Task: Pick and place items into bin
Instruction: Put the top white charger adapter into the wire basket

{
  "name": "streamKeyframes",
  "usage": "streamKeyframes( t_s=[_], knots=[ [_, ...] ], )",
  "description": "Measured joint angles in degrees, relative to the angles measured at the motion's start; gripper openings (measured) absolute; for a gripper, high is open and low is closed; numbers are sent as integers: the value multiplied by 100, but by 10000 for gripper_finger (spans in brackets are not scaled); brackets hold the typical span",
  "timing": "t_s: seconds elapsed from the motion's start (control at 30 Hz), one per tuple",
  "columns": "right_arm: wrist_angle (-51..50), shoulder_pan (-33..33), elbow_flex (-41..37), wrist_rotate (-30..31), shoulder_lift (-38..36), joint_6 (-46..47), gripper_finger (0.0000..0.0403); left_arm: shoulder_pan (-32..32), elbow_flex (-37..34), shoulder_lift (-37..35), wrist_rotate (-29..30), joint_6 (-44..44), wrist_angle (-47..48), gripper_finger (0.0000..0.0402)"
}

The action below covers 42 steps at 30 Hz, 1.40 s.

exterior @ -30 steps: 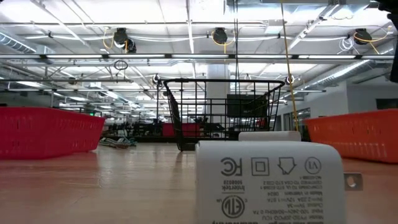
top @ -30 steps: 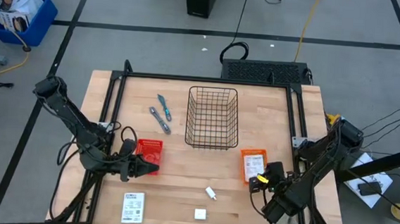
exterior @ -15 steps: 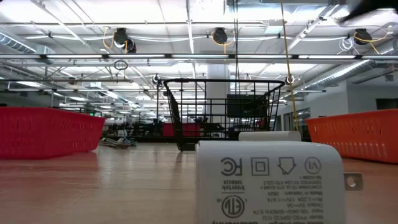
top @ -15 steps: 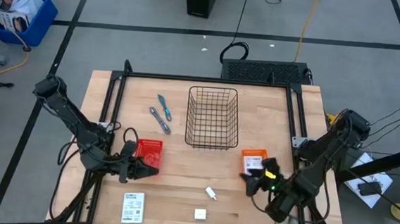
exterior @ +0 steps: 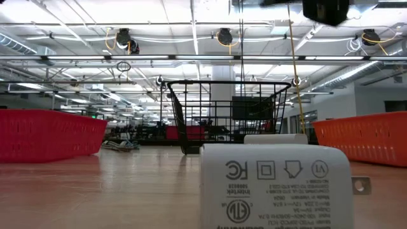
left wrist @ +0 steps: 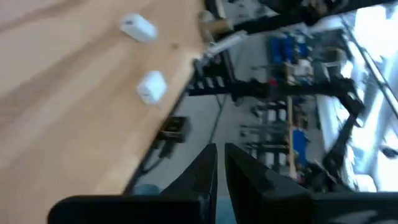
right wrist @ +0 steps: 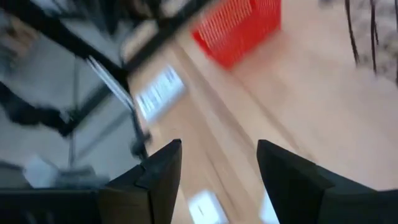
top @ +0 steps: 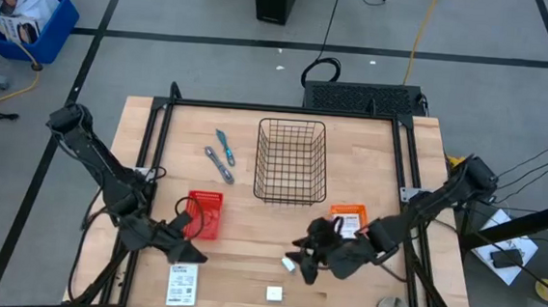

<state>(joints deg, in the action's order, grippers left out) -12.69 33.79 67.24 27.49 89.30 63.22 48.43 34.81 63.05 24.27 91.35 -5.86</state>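
Two small white blocks (top: pixel 288 264) (top: pixel 274 293) lie flat on the wooden table near its front edge; the low view shows one close up (exterior: pixel 276 184). A white printed card (top: pixel 182 284) lies at the front left. A blue-handled tool (top: pixel 224 147) and a grey metal tool (top: pixel 219 165) lie left of the black wire bin (top: pixel 292 162). My right gripper (top: pixel 305 263) hovers open just right of the nearer-centre block, touching nothing. My left gripper (top: pixel 192 256) is shut and empty, above the table between the red basket and the card.
A small red basket (top: pixel 204 213) stands left of centre and a small orange basket (top: pixel 347 220) right of centre, under my right arm. A black frame (top: pixel 154 145) runs along the table's left, far and right sides. Bare wood lies between the baskets.
My right gripper has swung from the orange basket's near side toward the left, up to the white block, turning as it went. My left gripper has left the red basket's near side, gone toward the near edge and tipped toward the card.
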Motion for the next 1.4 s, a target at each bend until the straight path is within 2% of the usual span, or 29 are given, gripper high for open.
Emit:
streamKeyframes(
  t_s=[0.1, 0.27, 0.53, 0.97, 1.4],
  knots=[
    [-145, -46, 0, -475, 251, 252, 201, -18, 0, 0, 170, 73, 30, 35],
    [-446, -69, -2, -731, 620, 730, 201, -24, 0, -2, 421, -96, -115, 35],
    [-406, -78, 6, -1268, 1190, 1077, 201, -40, 0, -2, 448, -118, -136, 35],
    [-384, -161, 365, -1123, 1742, 785, 201, -42, 0, -2, 538, -164, -117, 35],
    [-381, -182, 363, -1478, 2135, 783, 189, -102, 0, -2, 584, -120, -125, 35]
  ],
)
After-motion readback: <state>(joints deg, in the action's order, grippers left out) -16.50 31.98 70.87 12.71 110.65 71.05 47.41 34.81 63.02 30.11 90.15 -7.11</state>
